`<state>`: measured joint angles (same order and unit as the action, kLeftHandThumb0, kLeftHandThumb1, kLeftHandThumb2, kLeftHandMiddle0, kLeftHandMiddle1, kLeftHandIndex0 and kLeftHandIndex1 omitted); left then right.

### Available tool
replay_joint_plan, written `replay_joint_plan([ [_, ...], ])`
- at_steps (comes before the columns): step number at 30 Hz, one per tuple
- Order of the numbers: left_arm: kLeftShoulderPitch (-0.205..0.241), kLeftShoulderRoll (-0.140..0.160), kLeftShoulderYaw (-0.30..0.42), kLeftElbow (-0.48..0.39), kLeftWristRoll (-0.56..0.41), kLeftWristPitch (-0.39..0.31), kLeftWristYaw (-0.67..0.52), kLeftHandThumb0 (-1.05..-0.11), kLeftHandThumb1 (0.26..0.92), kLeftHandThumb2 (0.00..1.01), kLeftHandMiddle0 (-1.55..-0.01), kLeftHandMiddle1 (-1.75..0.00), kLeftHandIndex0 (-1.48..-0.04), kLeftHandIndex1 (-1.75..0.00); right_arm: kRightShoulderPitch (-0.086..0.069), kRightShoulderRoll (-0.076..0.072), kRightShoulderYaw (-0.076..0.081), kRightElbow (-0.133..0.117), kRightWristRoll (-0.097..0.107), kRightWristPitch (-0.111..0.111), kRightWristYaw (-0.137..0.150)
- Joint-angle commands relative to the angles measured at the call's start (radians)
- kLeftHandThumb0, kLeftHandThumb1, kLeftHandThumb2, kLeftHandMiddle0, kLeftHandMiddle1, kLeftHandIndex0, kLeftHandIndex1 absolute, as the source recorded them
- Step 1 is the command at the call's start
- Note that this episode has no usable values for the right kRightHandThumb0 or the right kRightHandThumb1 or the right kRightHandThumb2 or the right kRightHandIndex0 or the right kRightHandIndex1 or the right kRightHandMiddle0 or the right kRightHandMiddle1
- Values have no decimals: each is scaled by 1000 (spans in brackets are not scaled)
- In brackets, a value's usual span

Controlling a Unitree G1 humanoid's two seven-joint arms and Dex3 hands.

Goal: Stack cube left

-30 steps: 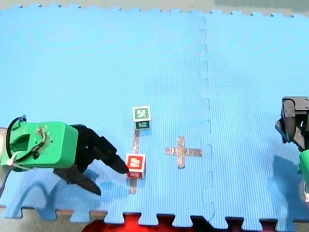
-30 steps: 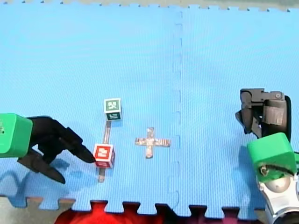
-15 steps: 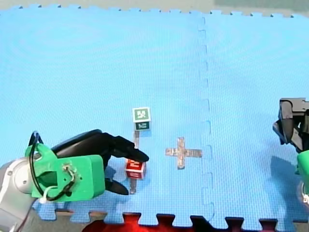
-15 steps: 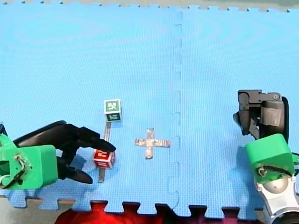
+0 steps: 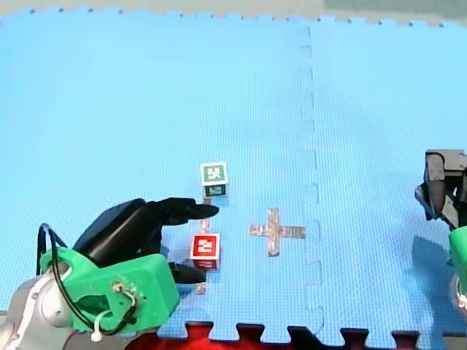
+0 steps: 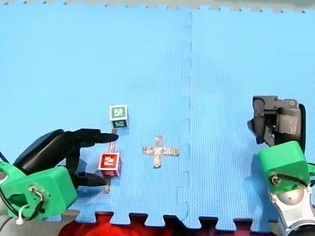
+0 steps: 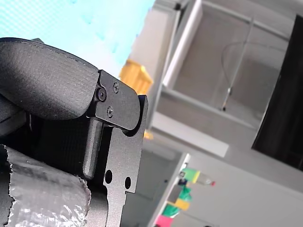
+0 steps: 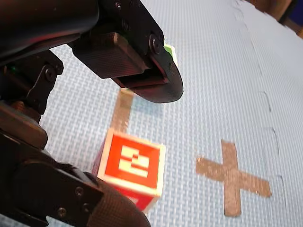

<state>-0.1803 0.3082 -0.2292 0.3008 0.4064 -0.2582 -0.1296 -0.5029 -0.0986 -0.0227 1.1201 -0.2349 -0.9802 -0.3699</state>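
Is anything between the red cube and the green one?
Only a finger of the left hand over the gap from red cube to green cube, and flat tape. Right hand: at the mat's right edge.

Head views look down, sharing blue mat; second wrist view close over red cube.

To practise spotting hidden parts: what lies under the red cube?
A grey tape strip sticks out on the far and near sides of the red cube; the stretch beneath is covered.

Blue interlocking foam mat covers the work surface — beyond it, perhaps grey shelving.
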Motion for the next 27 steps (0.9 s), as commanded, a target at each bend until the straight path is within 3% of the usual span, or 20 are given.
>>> replay_joint_plan([
  [1, -8, 2, -4, 12, 11, 6, 14, -860, 699, 5, -703, -1746, -609, -1, 3, -4, 1, -7, -1, 4, -7],
  [6, -15, 23, -22, 7, 71, 21, 39, -855, 692, 1, -694, -1746, -661, -25, 10, -3, 4, -17, -8, 8, -20],
  [11, -15, 52, -50, -79, 137, 117, -14, -800, 666, 0, -666, -1746, -651, -16, 13, -4, 6, -26, -11, 10, -30],
  [16, -20, 84, -83, -121, 214, 147, -25, -668, 651, 2, -712, -1746, -757, -67, 18, -6, 6, -34, -14, 10, -39],
  [21, -22, 107, -114, -150, 271, 186, -60, -644, 654, 3, -739, -1746, -788, -83, 22, -5, 7, -49, -17, 12, -43],
  [27, -42, 135, -145, -229, 308, 276, -199, -584, 664, 4, -753, -1746, -753, -57, 27, -4, 7, -62, -18, 15, -46],
])
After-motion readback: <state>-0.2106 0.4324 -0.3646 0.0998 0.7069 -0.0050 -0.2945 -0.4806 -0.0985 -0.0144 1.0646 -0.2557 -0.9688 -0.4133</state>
